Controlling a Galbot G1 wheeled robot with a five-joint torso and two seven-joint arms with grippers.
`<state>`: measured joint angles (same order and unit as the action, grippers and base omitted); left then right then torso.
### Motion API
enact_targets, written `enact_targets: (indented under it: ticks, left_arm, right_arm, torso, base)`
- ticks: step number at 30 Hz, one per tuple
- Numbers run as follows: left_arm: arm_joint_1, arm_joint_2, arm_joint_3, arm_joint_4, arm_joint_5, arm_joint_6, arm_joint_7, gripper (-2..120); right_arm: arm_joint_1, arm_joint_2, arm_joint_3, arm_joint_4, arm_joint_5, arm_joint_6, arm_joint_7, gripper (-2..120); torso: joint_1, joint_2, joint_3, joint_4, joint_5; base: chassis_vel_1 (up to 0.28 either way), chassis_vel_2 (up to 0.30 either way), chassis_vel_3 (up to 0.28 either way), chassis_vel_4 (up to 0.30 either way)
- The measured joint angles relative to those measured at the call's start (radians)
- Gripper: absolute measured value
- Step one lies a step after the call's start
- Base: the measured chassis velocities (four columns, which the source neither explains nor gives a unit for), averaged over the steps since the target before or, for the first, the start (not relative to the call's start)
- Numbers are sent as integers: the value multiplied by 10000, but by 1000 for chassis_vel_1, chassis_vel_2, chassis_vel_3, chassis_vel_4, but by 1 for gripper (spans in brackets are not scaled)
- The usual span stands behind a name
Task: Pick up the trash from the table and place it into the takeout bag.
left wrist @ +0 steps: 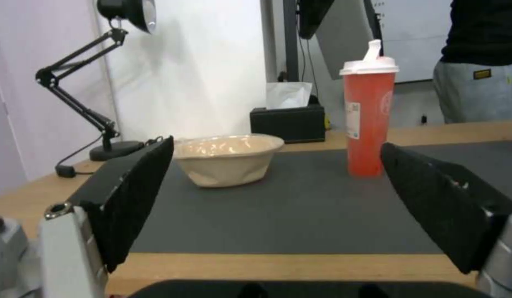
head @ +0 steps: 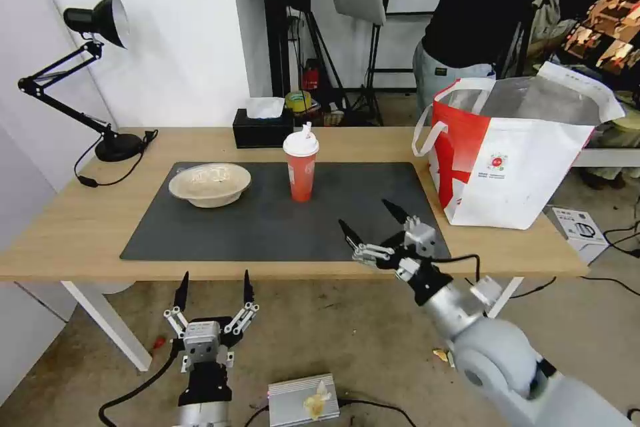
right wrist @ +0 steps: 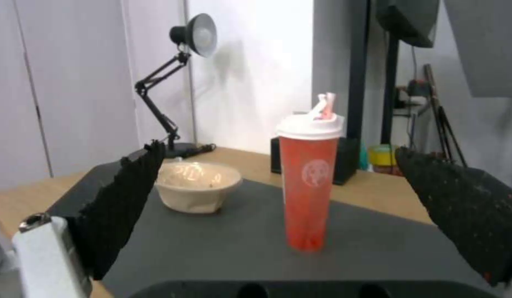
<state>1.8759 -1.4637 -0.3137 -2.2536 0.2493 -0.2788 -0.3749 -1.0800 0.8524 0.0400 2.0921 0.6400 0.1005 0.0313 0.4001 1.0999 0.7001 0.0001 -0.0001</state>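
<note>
The right end effector (head: 375, 222) is held wide open and empty over the near right corner of the mat (head: 267, 227), its fingers aimed at the cup (head: 301, 170). In the right wrist view the cup (right wrist: 309, 184) is framed between the two spread fingers (right wrist: 123, 198), which suggests that a side grasp on the cup is being lined up. The left end effector (head: 213, 288) is also spread wide and empty; it is kept below the near edge of the worktop (head: 73, 227), in front of the mat, apparently parked.

The cup stands upright near the middle of the mat, well apart from the right end effector. The beige bowl (head: 209, 183) sits on the mat's far left part, apart from the cup. The bag (head: 513, 160) stands open just off the mat's right edge, its foil lining shown and its mouth higher than the cup's lid.

Bare mat lies between the right end effector and the cup, so the approach looks unobstructed. The tissue box (head: 262, 128) lies behind the mat's far edge, beyond the cup. The lamp (head: 100, 80) stands off the mat's far left corner, well clear. A lift over the bag's rim is judged necessary.
</note>
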Motion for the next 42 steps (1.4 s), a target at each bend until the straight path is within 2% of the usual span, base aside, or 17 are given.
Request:
enact_targets:
  ticks: [8, 12, 21, 31, 42]
  left_arm:
    - [14, -58, -161, -45, -47, 32, 2, 100]
    - [70, -97, -173, -67, -47, 32, 2, 100]
    - [74, -148, -184, 63, -39, -41, -3, 100]
    - [67, -228, -84, -5, 21, -59, -4, 100]
    - [59, -313, -70, 78, 22, -125, -5, 100]
  right_arm:
    - [1624, 332, -1073, -745, 392, -294, 29, 100]
    - [2372, 732, -1689, -1242, 441, -460, 184, 100]
    - [3207, 1324, -2168, -1898, 560, -1221, 865, 100]
    - [4258, 1402, -2549, -2519, 1363, -1865, 1186, 100]
    - [5384, 1737, -3044, -3332, 1644, -2382, 1522, 100]
  torso:
    - [0, 0, 0, 0, -1]
    - [0, 0, -1, 0, -2]
    - [0, 1, -1, 0, -1]
    - [0, 1, -1, -1, 1]
    - [0, 1, -1, 0, 1]
  base:
    - [0, 0, 0, 0]
    - [0, 0, 0, 0]
    - [0, 0, 0, 0]
    - [0, 0, 0, 0]
    - [0, 0, 0, 0]
